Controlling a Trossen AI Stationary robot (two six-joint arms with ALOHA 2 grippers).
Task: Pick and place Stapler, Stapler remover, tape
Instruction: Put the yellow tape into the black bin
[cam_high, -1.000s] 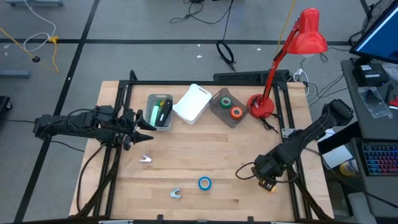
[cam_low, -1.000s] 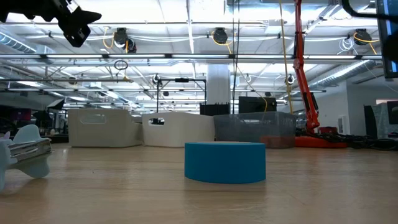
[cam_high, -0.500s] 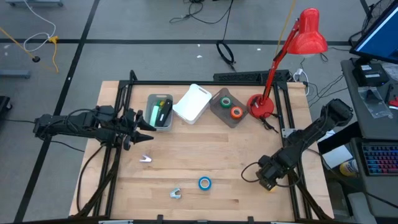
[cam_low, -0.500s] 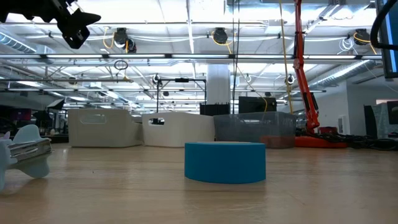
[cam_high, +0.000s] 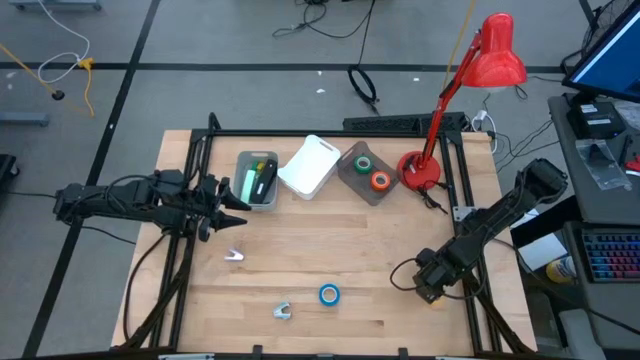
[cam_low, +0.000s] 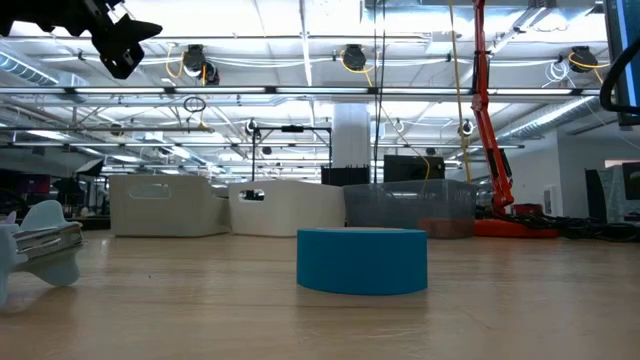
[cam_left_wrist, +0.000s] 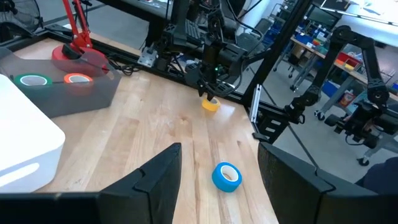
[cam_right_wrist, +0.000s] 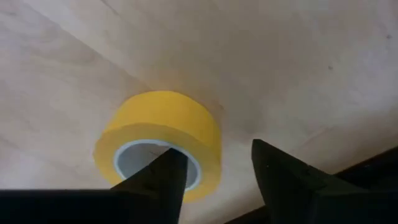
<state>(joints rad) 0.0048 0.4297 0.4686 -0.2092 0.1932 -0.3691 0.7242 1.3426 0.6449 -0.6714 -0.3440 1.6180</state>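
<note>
my right gripper hangs open, empty, one finger seemingly inside the yellow tape roll; closing should grip it by its wall.

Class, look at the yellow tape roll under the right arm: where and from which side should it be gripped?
Grip the yellow tape roll by its wall, from above: it lies flat with its hole up. One finger of the right pincer already sits over the hole.

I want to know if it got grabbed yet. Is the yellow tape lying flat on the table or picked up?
Lying flat. The yellow tape rests on the wooden table, with the open right gripper poised over it.
</note>
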